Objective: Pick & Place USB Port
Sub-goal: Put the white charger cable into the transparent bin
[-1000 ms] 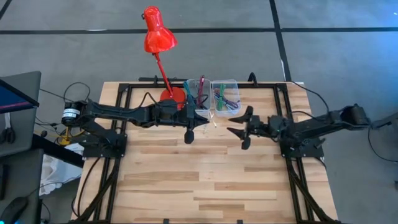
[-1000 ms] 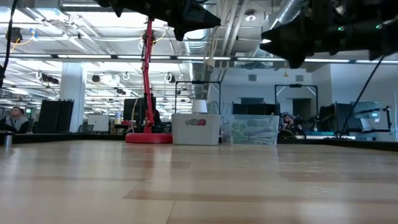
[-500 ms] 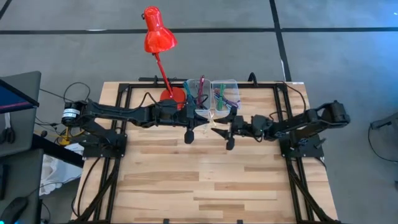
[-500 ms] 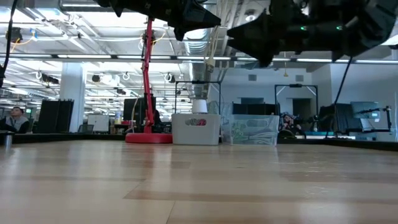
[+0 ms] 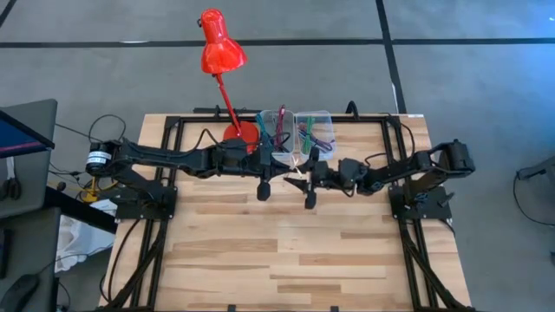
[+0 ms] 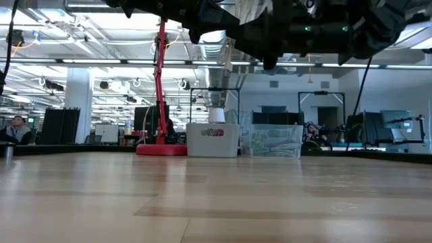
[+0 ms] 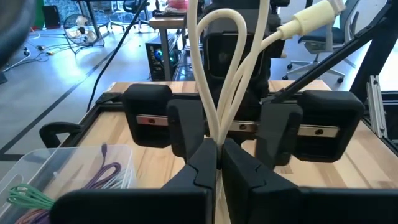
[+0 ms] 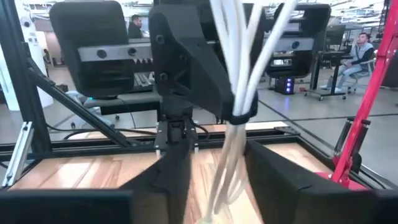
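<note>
A white USB cable (image 7: 214, 93), gathered into a looped bundle, is held in the air between both grippers, near the table's far middle. One of its plugs (image 7: 311, 15) sticks out sideways. My left gripper (image 7: 217, 155) (image 5: 279, 166) is shut on the bundle. My right gripper (image 8: 224, 180) (image 5: 305, 178) faces it from the table's right and is open. Its two fingers stand on either side of the cable strands (image 8: 239, 74), apart from them. My left gripper pinches the cable bundle between its two fingers, several strands together (image 7: 216, 134). The fingers come level from the table's left. The loops stand out beyond the fingertips, and the whole cable is lifted clear of the table.
Two clear bins (image 5: 282, 139) (image 5: 314, 132) with coloured cables stand at the far edge, just behind the grippers. A red desk lamp (image 5: 221, 52) has its base (image 5: 238, 132) left of them. The near half of the wooden table (image 5: 286, 251) carries nothing.
My right gripper has travelled toward the table's left, from well right of centre up to the left gripper and the cable, staying open; its fingers now stand around the strands.
</note>
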